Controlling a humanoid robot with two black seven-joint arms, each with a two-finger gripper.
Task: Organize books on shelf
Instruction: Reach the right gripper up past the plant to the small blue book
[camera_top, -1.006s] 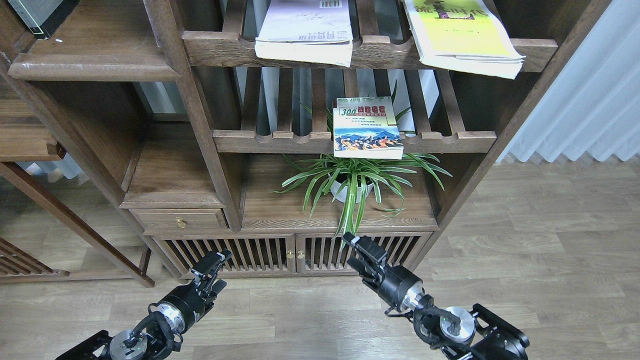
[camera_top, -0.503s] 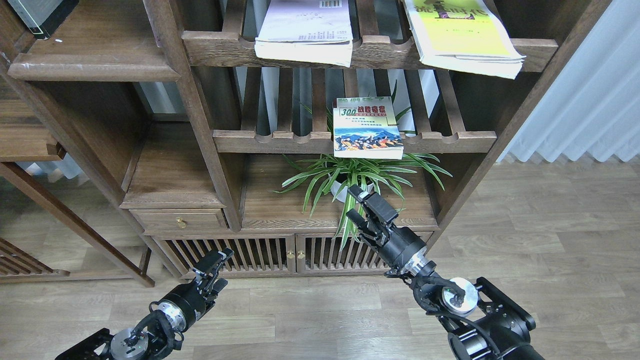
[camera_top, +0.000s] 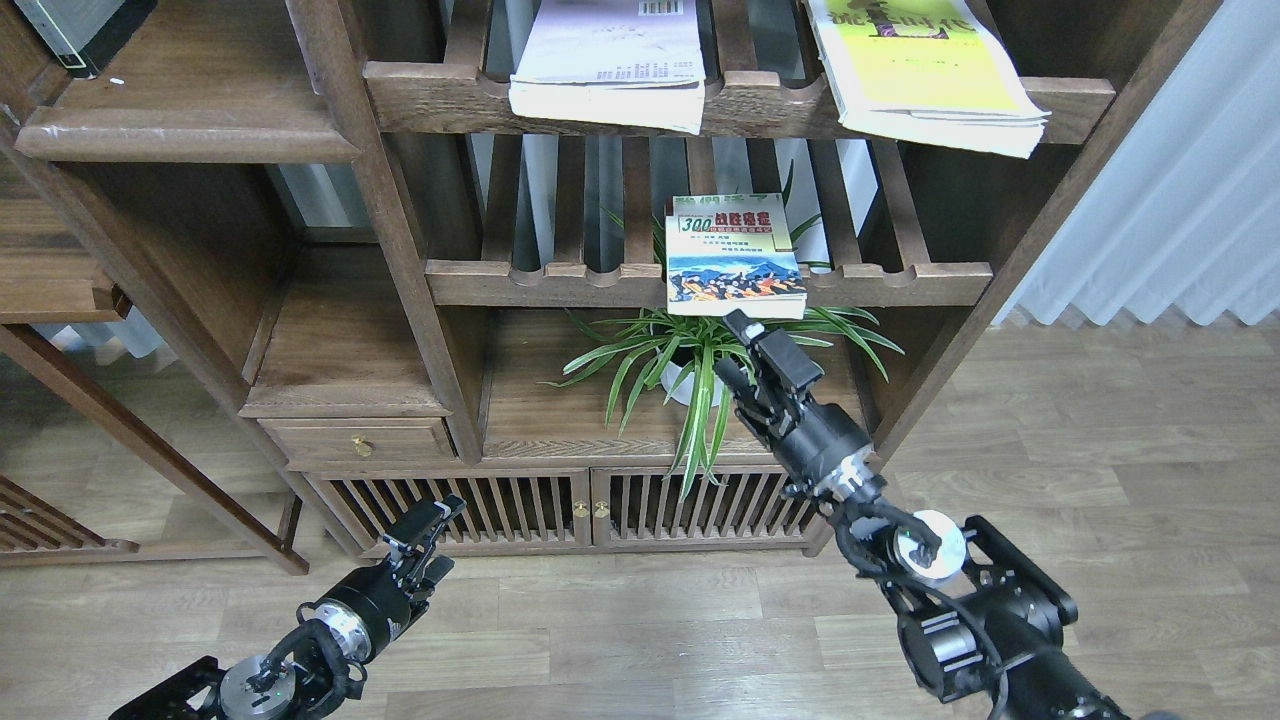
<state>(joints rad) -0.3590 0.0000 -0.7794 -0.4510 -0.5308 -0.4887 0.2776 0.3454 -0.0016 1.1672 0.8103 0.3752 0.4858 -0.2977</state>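
The book with the red title and "300" (camera_top: 735, 255) lies flat on the middle slatted shelf, its front edge overhanging the rail. The white book with a barcode (camera_top: 610, 60) and the yellow-green book (camera_top: 920, 70) lie flat on the upper slatted shelf. The solid plank shelf with a rounded front edge (camera_top: 190, 135) is at the upper left. My right gripper (camera_top: 732, 345) is open and empty, just below the front edge of the "300" book, among the plant leaves. My left gripper (camera_top: 445, 535) is open and empty, low in front of the cabinet doors.
A potted spider plant (camera_top: 705, 365) stands on the lower shelf under the "300" book. A small drawer (camera_top: 360, 440) and slatted cabinet doors (camera_top: 590, 505) are below. A dark box (camera_top: 80, 30) sits at the top left. A white curtain (camera_top: 1180, 200) hangs at the right.
My right gripper has risen from in front of the cabinet doors up to just under the "300" book. The left arm and the books have not moved.
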